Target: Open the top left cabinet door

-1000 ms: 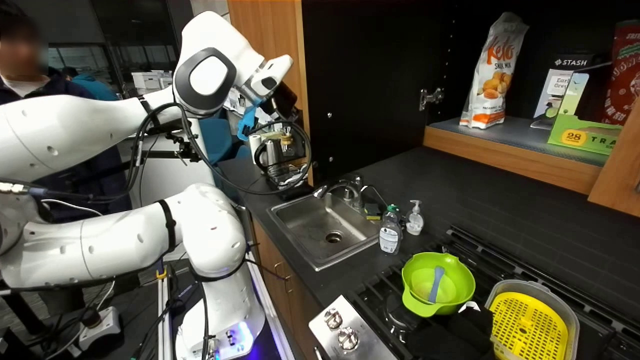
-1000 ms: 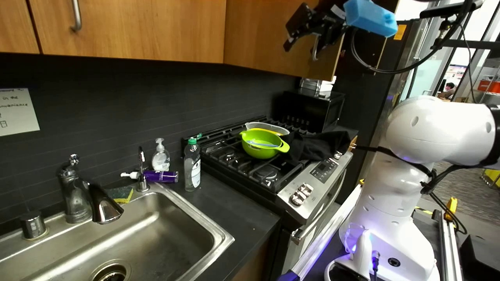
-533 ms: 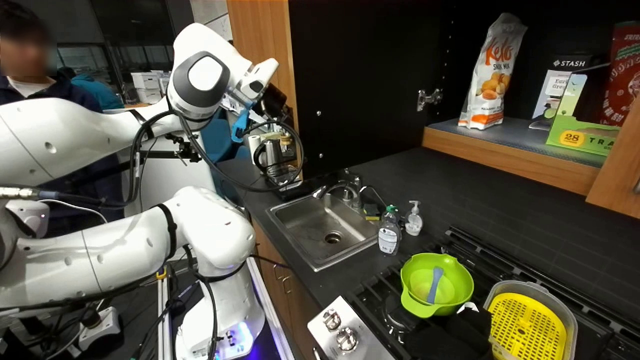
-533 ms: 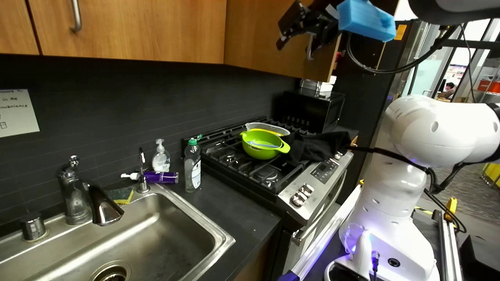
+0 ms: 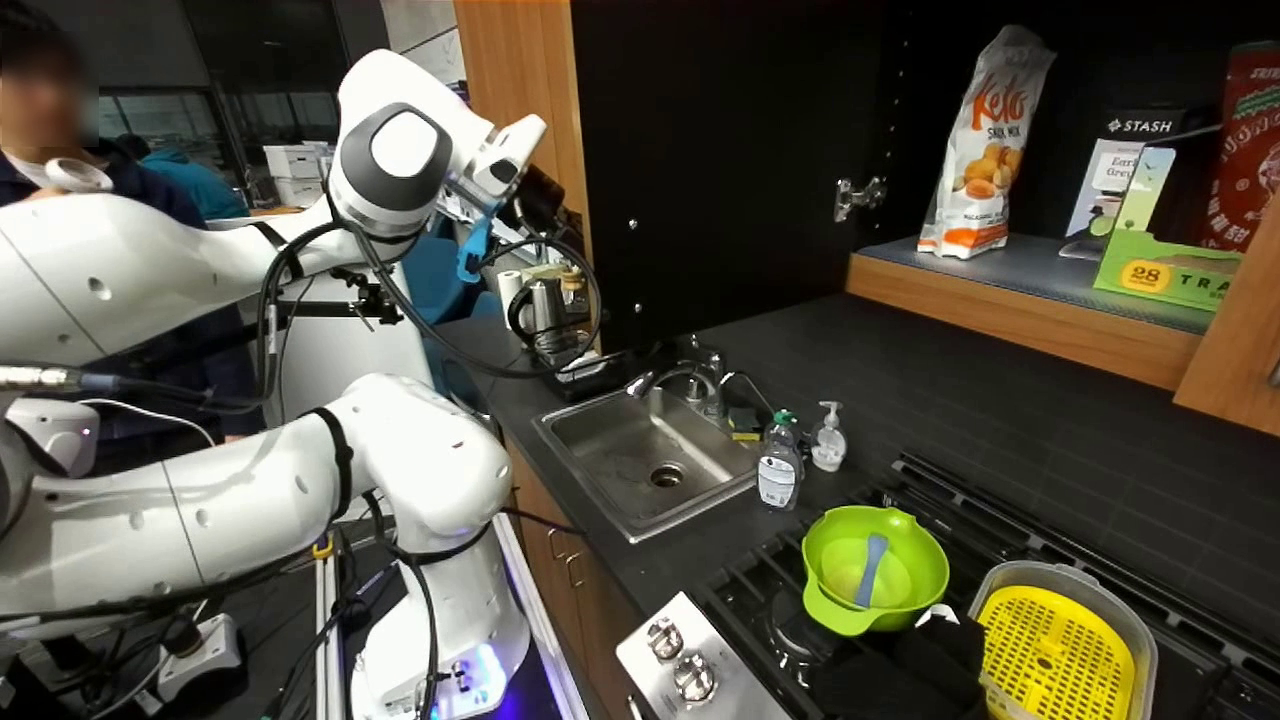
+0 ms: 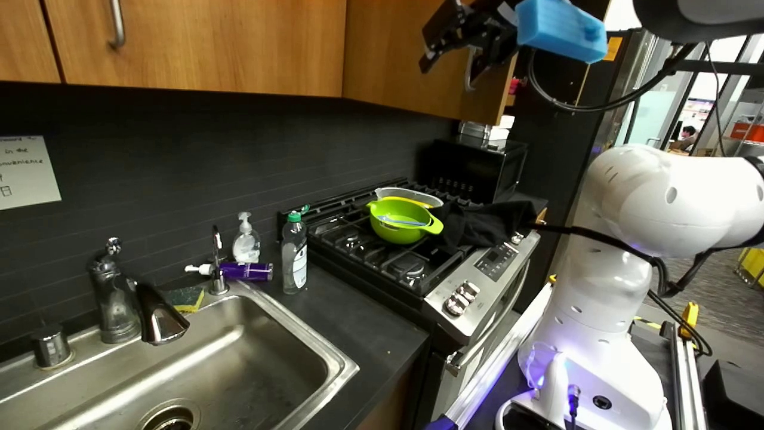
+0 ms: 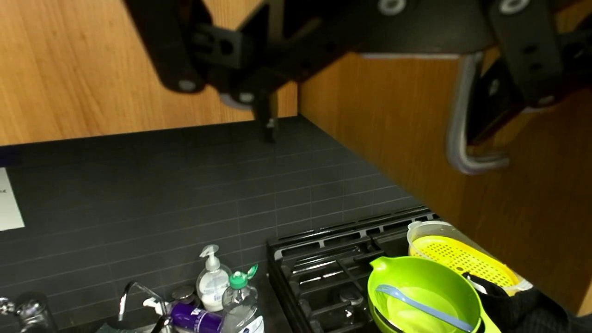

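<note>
The top left cabinet door stands swung open. An exterior view shows its black inner face; its brown wood-grain outer face shows in an exterior view and in the wrist view. Its silver bar handle also shows in an exterior view. My gripper is open, its fingers wide apart on the outer side of the door; it also shows in an exterior view. The handle bar lies between the fingers, close against the right finger in the wrist view, which appears tucked behind the bar. Contact is unclear.
The open cabinet shelf holds a snack bag and boxes. Below are the sink, soap bottles and stove with a green bowl. A closed cabinet adjoins the open door. A person stands behind the arm.
The door has swung wider, its free edge moving left in both exterior views. The gripper and arm have moved along with it; most of the motion came in the first half second.
</note>
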